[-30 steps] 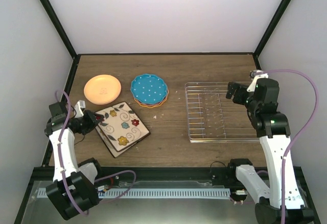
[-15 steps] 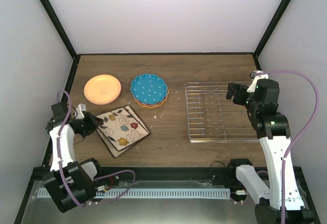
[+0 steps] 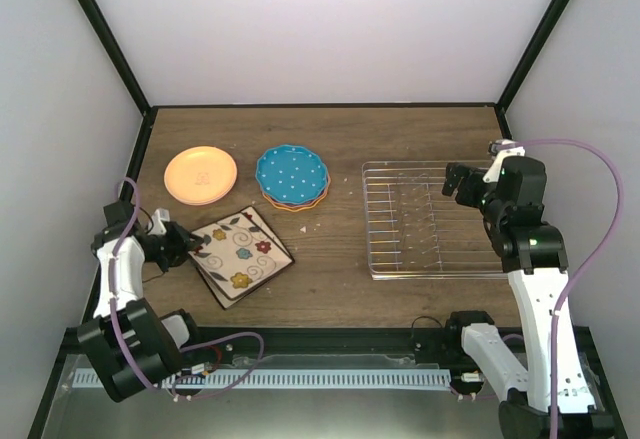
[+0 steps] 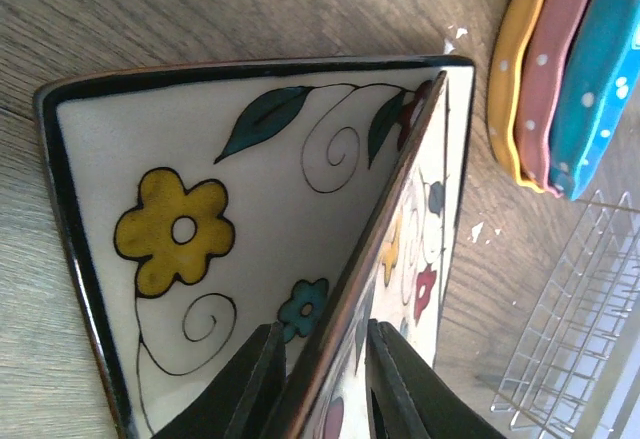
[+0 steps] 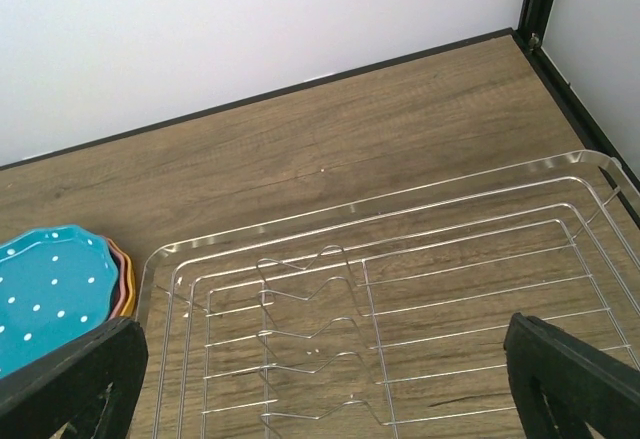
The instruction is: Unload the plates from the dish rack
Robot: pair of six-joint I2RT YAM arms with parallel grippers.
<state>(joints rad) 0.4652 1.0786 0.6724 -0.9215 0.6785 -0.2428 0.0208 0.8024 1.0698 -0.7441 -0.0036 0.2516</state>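
Nearest to us, well left of the dish rack [image 3: 435,276] and about level with its near rail, two square flower plates sit stacked on the table [image 3: 330,139]. The left gripper [image 4: 322,344] comes in from the side away from the rack. Its jaws are narrow and straddle the rim of the upper square plate [image 3: 240,254], one finger on each side. We cannot tell whether they pinch it or only flank it. In the left wrist view that plate is tilted, with its gripper-side edge raised off the lower square plate [image 4: 170,189]; the two meet at the corner toward the rack.

The right gripper [image 3: 460,181] hangs over the rack's far right part, jaws wide, nothing between them.

Farther back, a stack of round plates sits just left of the rack's far-left corner, apart from it. The teal dotted plate [image 3: 291,174] is on top, with a pink dotted plate [image 4: 560,59] and a yellow dotted plate [image 4: 512,89] under it. The plain orange plate [image 3: 200,175] lies alone, farther left of the rack, beyond the stack. Every plate we see sits on the table outside the rack.
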